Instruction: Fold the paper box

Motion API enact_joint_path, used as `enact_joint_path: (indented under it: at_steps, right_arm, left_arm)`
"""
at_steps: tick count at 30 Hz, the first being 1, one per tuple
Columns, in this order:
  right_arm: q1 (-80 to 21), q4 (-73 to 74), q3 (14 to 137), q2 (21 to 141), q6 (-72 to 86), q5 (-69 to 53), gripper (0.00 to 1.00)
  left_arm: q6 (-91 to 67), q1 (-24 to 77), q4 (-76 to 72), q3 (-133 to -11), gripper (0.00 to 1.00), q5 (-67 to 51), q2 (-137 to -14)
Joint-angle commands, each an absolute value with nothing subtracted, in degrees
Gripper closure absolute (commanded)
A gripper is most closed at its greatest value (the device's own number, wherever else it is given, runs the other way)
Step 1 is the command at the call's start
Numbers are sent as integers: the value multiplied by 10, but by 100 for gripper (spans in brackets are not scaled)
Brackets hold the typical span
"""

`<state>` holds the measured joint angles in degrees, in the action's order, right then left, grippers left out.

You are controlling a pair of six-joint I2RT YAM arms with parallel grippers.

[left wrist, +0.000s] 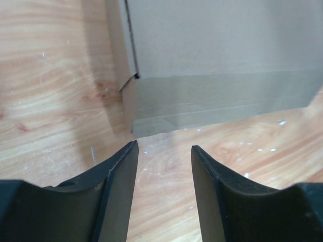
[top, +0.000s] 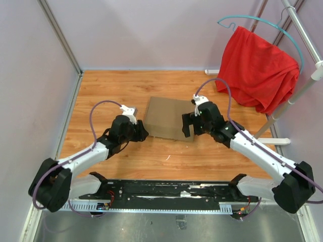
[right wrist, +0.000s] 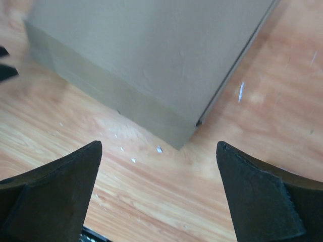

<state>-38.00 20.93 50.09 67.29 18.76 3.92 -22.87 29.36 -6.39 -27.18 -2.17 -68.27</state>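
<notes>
Reaching in low across the wooden bench (top: pixel 166 161), the left arm (top: pixel 96 150) points at the near left corner of the paper box (top: pixel 165 117). The left jaws stand partly open with nothing between them, their tips just short of that corner and not touching it. The box, plain and brown, lies low on the middle of the bench. At its right edge the right arm (top: pixel 252 145) hovers, the right jaws spread wide and empty over the near right corner. Beyond the box to the right, a red cloth (top: pixel 257 70) hangs on a hanger.
</notes>
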Motion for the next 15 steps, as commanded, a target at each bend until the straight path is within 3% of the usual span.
enact_joint_path:
  at_steps: [1,5,6,8,10,11,13,15]
  right_arm:
    - [-357,207,585,702,165,43,4]
    - [-323,194,708,830,135,11,10]
    - [-317,187,738,863,125,7,15]
    - [-305,180,806,927,114,1,35]
    - [-290,169,867,986,113,-16,61]
    - [-283,164,895,1018,116,-28,69]
    - [-272,163,956,1077,119,-49,77]
    - [-263,181,1023,1140,115,-57,78]
  left_arm:
    - [-248,294,-53,-269,51,-48,-611]
    - [-264,294,-100,-251,72,-52,-601]
    - [-263,294,-104,-251,81,-50,-610]
    - [-259,294,-110,-253,98,-57,-637]
    - [-259,294,-129,-247,100,-72,-654]
    - [-260,294,-145,-241,100,-82,-660]
    - [-264,294,-166,-233,100,-89,-671]
    - [-263,294,-173,-231,100,-83,-681]
